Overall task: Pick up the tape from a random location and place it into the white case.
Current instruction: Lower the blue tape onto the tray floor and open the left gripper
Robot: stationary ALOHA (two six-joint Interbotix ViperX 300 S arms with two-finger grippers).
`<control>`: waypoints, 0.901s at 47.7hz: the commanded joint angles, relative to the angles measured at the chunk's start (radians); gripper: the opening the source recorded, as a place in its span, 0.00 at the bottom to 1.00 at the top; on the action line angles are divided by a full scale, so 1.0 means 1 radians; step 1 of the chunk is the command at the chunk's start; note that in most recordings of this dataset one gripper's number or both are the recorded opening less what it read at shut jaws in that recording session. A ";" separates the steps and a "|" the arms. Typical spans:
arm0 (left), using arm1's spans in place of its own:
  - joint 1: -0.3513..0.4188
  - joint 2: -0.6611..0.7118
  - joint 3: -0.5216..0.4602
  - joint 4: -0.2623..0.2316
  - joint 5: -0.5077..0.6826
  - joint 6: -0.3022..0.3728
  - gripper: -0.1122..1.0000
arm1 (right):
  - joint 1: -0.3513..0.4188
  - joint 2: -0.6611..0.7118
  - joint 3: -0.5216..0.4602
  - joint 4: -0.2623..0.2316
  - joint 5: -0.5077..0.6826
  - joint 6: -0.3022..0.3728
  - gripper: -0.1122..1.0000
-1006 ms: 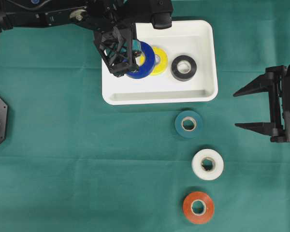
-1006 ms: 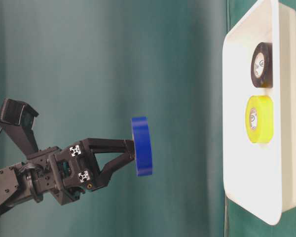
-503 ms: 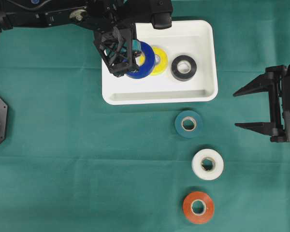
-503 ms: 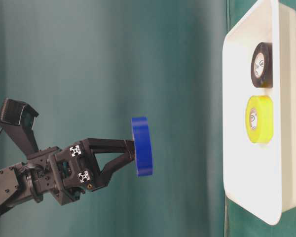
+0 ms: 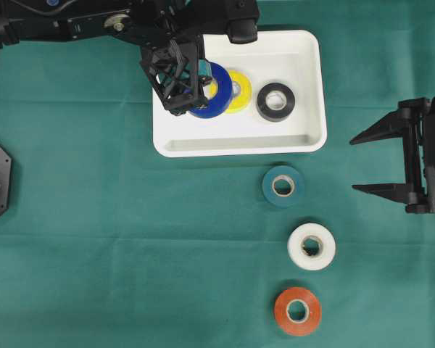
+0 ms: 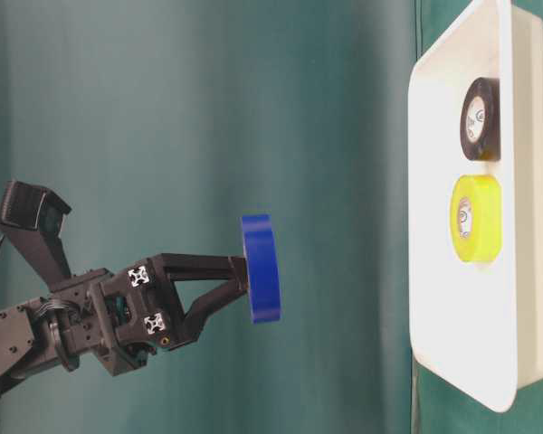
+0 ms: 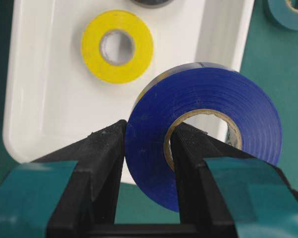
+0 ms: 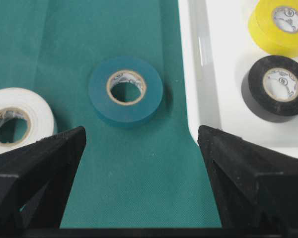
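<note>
Blue tape [image 5: 216,93] hangs well above the white case [image 5: 304,138], pinched by the left gripper [image 7: 148,144] with one finger through the core and the other against the outer wall; the table-level view shows clear air between the roll and the tray floor. Yellow tape [image 5: 237,90] lies flat in the case almost directly beneath it, with black tape [image 5: 275,101] just beside that. Releasing from this height is the main risk: the roll would likely land on the yellow one, tip onto its edge and roll, possibly over the low rim. A drop nearer the rim could also leave it propped half out. Lowering first and shifting toward the bare floor would lessen that. The right gripper [image 5: 380,161] waits off to the side with its jaws spread wide and nothing between them, near the teal tape [image 5: 283,186], white tape [image 5: 311,246] and orange tape [image 5: 297,311] left on the green cloth [image 5: 94,232].
</note>
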 commanded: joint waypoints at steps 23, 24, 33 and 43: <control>0.026 0.018 0.164 -0.002 -0.186 0.003 0.31 | 0.002 0.000 -0.026 -0.005 -0.005 -0.003 0.89; 0.031 0.023 0.173 -0.002 -0.198 0.003 0.31 | 0.002 0.002 -0.026 -0.006 -0.005 -0.003 0.89; 0.044 0.071 0.247 -0.002 -0.319 0.003 0.31 | 0.000 0.002 -0.026 -0.006 -0.005 -0.003 0.89; 0.048 0.123 0.290 -0.002 -0.377 0.003 0.31 | -0.003 0.005 -0.028 -0.008 -0.006 -0.003 0.89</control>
